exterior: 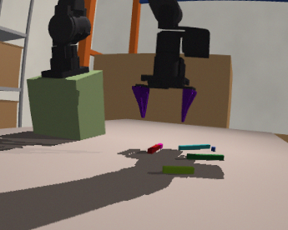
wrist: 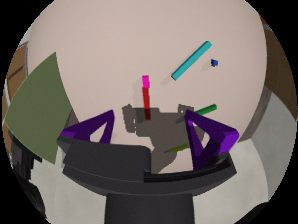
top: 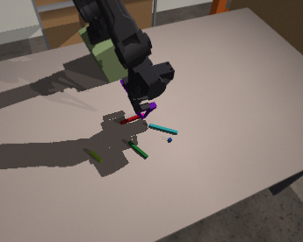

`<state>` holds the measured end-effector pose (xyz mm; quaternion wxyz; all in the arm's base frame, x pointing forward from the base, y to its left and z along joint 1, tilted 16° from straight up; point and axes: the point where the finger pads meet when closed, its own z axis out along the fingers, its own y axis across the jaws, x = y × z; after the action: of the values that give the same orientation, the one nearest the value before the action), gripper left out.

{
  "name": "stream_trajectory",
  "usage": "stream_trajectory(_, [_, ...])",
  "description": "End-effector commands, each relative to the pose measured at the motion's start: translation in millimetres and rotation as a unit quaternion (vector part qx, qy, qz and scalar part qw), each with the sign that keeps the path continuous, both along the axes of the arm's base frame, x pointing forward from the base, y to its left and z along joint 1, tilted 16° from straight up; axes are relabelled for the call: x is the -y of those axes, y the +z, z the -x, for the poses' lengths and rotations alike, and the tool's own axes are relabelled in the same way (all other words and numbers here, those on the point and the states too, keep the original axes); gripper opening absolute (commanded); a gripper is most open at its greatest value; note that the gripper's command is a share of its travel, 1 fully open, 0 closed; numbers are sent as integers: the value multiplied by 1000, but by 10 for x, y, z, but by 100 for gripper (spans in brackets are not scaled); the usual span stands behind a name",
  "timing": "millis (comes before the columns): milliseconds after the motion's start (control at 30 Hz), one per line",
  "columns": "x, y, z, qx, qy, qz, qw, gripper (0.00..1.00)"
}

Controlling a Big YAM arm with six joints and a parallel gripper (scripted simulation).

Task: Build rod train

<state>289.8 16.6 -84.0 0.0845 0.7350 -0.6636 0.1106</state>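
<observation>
A red rod (top: 129, 119) (exterior: 154, 149) (wrist: 146, 103) lies flat on the table. A short magenta rod (exterior: 160, 146) (wrist: 145, 82) lies at its far end in the wrist view, end to end and in one line with it, with no gap that I can see. In the top view the magenta rod is mostly hidden behind a fingertip. My gripper (exterior: 163, 119) (wrist: 149, 113) is wide open and empty, high above the table and the rods.
A turquoise rod (top: 162, 129) (exterior: 194, 147) (wrist: 191, 60), a blue rod (top: 169, 139) (exterior: 213, 148) (wrist: 214, 63), a green rod (top: 138, 150) (exterior: 205, 157) (wrist: 206, 110) and a lime rod (top: 96, 156) (exterior: 178, 170) (wrist: 179, 148) lie apart from the red and magenta rods.
</observation>
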Motion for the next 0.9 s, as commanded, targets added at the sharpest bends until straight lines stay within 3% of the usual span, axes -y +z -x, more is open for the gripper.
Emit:
stream_trajectory(0, [-123, 87, -275, 28, 16, -8, 999, 100])
stream_trajectory(167, [-121, 88, -276, 29, 13, -8, 999, 100])
stream_trajectory(867, [-22, 132, -304, 74, -141, -21, 987, 100])
